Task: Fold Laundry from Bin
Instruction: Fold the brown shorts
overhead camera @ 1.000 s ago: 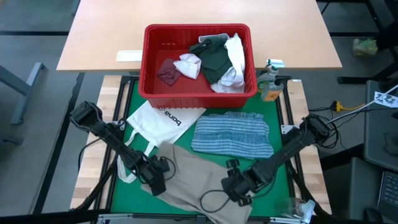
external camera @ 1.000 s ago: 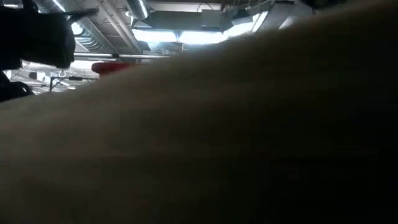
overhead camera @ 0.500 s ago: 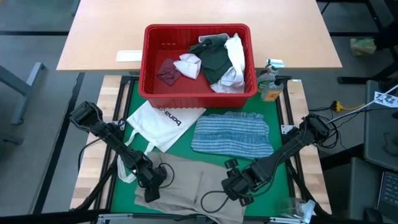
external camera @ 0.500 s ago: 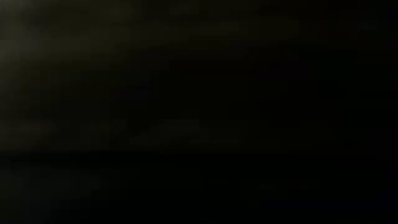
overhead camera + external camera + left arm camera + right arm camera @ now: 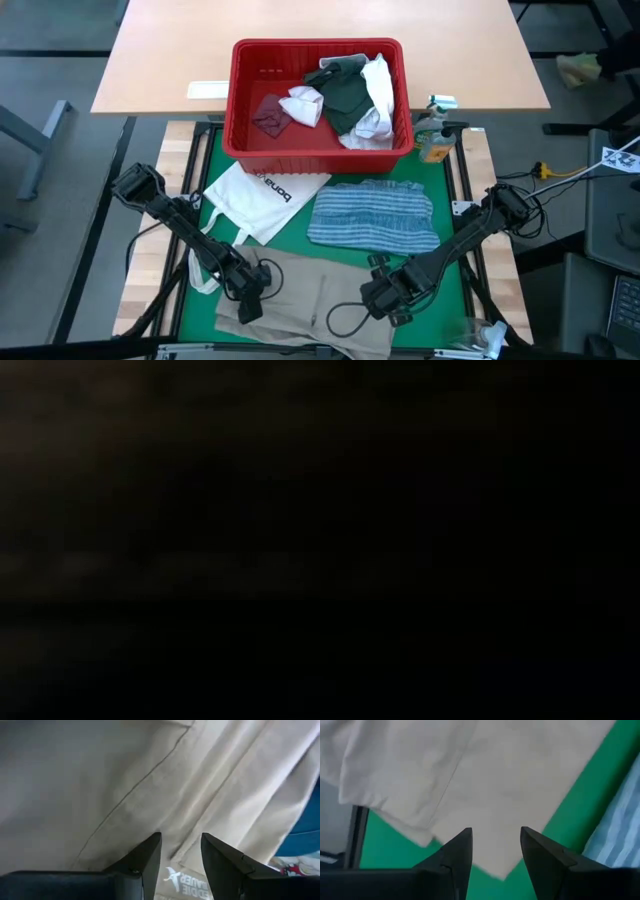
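Observation:
The tan shirt (image 5: 310, 290) lies spread on the green mat (image 5: 452, 300) by the table's near edge. My left gripper (image 5: 248, 305) is open over the shirt's left part (image 5: 100, 780), pointing steeply down. My right gripper (image 5: 380, 300) is open above the shirt's right part (image 5: 470, 770), with nothing between its fingers. The blue-striped cloth (image 5: 372, 215) lies folded behind the shirt. The red bin (image 5: 240, 120) stands at the far side and holds white, dark green-grey and maroon laundry (image 5: 340, 95). The low view is dark and shows nothing. My left gripper (image 5: 181, 840) stands close over the tan shirt with its fingers apart and only flat cloth showing between them. Whether the fingertips touch the cloth I cannot tell.
A white tote bag with black lettering (image 5: 262, 198) lies left of the striped cloth, its straps trailing toward the left arm. A bottle (image 5: 435, 140) stands right of the bin. A black cable loop (image 5: 340, 320) rests on the shirt near my right gripper.
The tan shirt's left part has dropped and spread out toward the near left corner, so the shirt now lies wider and flatter. It has come down in front of the low camera, whose view has gone dark. My left gripper has tipped and moved a little toward the near edge.

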Controlling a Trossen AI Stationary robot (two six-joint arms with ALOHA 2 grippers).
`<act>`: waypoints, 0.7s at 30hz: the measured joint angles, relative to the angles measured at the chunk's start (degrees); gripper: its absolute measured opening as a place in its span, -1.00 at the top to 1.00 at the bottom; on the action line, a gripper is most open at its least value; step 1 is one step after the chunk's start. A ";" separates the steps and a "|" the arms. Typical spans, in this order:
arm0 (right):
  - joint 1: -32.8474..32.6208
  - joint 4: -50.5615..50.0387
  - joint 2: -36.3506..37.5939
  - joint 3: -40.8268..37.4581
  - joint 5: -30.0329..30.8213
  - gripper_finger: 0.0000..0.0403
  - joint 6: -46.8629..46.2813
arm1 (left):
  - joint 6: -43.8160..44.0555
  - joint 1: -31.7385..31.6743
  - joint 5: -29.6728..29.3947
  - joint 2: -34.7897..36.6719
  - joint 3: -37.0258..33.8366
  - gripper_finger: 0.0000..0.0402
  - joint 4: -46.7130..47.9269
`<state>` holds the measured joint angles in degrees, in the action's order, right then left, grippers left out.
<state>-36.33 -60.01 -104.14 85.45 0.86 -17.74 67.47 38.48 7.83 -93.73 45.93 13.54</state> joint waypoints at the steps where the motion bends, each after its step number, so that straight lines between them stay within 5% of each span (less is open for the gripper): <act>1: -0.21 -0.67 0.01 0.00 -0.92 0.18 -1.08 | 0.42 0.02 -0.04 0.00 0.00 0.32 -0.10; 13: -9.39 2.07 0.04 -0.71 -4.43 0.18 -3.11 | -1.89 0.02 -4.12 -0.02 0.00 0.32 -12.16; 21: -15.05 10.08 0.04 -7.59 5.60 0.18 -2.45 | -2.08 0.00 -8.03 -0.02 0.00 0.32 -12.91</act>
<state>-51.38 -49.93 -104.09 77.86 6.46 -20.20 65.39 38.48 -0.20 -93.76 45.93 0.62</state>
